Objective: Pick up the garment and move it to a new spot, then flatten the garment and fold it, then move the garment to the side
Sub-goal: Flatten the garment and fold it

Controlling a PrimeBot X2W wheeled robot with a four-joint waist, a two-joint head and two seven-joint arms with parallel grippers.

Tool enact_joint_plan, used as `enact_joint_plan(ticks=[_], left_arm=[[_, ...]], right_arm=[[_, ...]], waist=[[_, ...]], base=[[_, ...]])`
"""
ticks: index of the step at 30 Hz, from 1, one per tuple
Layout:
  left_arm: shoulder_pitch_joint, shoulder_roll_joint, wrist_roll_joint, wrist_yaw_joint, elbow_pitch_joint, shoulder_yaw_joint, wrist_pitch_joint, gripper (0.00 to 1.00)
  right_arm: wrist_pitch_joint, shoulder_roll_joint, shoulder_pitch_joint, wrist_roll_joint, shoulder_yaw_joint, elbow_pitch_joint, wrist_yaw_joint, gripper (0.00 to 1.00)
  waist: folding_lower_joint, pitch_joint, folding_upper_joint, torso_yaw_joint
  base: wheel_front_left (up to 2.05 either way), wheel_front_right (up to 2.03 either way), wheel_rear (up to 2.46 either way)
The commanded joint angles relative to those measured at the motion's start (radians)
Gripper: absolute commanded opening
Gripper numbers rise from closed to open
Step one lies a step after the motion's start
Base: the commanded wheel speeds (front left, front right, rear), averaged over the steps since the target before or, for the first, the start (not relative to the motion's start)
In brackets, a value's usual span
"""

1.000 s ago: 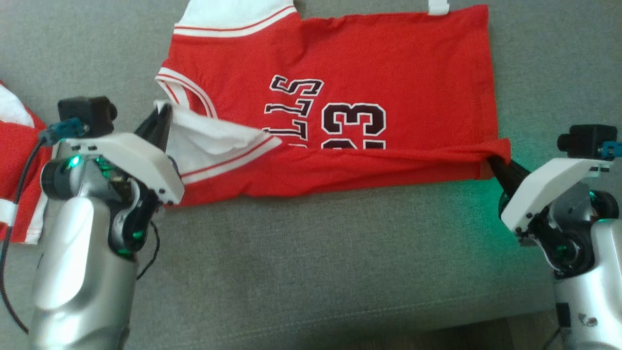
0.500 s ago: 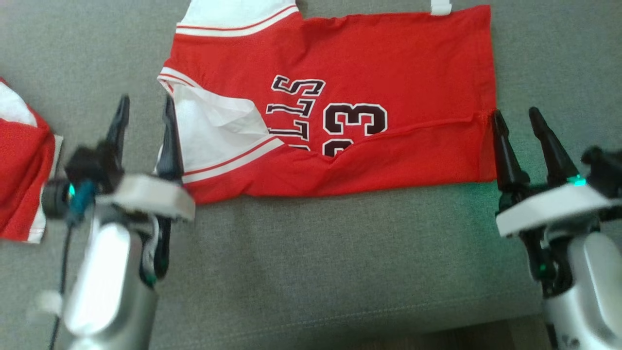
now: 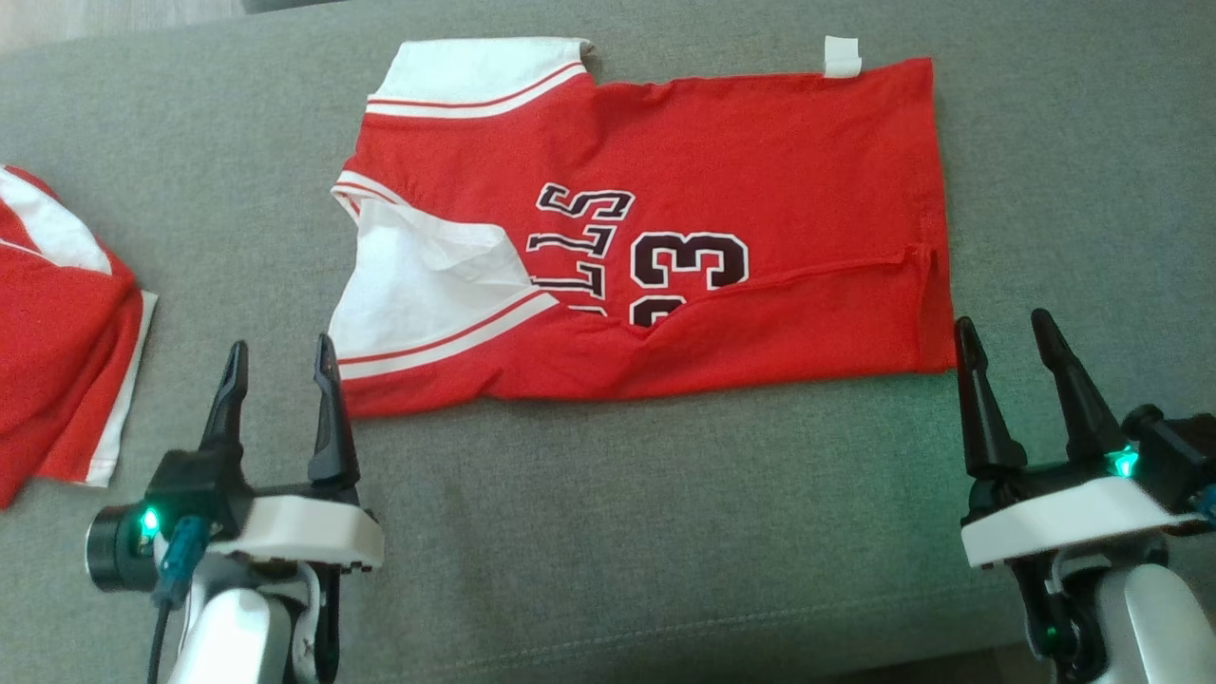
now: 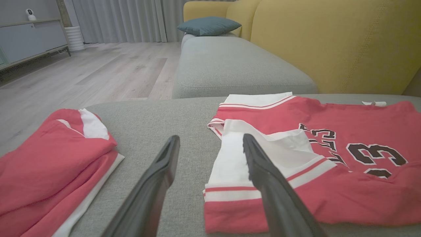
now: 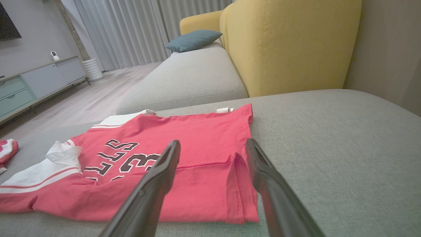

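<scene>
both pincers wide open, jersey half-folded on sofa

red jersey (image 3: 722,180) lies flat on the grey sofa (image 3: 665,532), neck end toward the robot's left, hem toward its right. its near long edge is folded up over itself and covers the lower part of the black "23"; letters "lls" show beside the number. a white panel with red stripes lies turned over at the near left end. a small white tag (image 3: 842,57) sticks out at the far hem corner.

left pincer (image 3: 281,344): fingers spread wide, nothing between them, tips just beside the jersey's near left corner; cannot tell if the inner finger touches cloth.

right pincer (image 3: 1002,319): fingers spread wide, empty, tips just beside the near hem corner.

a second red-and-white pile (image 3: 47,323) sits folded at the far left of the sofa, well apart from the jersey. yellow backrest (image 4: 329,42) and a blue cushion (image 4: 209,25) lie beyond.
</scene>
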Motion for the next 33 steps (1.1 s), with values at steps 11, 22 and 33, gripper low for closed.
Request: enact_joint_plan(ticks=[11, 22, 33], left_arm=[[-0.031, 0.022, -0.009, -0.003, -0.027, 0.021, 0.019, 1.0], [-0.168, 0.027, -0.069, -0.072, 0.161, 0.001, 0.141, 1.0], [-0.239, 0.04, -0.166, -0.146, 0.278, 0.0, 0.328, 0.05]], right_arm=[[0.032, 0.007, -0.003, -0.014, -0.002, -0.034, 0.004, 1.0], [0.121, -0.021, -0.121, -0.034, 0.002, 0.153, 0.004, 1.0], [0.224, -0.015, -0.234, -0.006, 0.003, 0.321, 0.004, 0.27]], waist=[[0.0, -0.005, 0.0, -0.003], [0.0, 0.073, 0.0, 0.003], [0.0, 0.114, 0.0, 0.005]], base=[[0.0, 0.0, 0.0], [0.0, 0.0, 0.0], [0.0, 0.0, 0.0]])
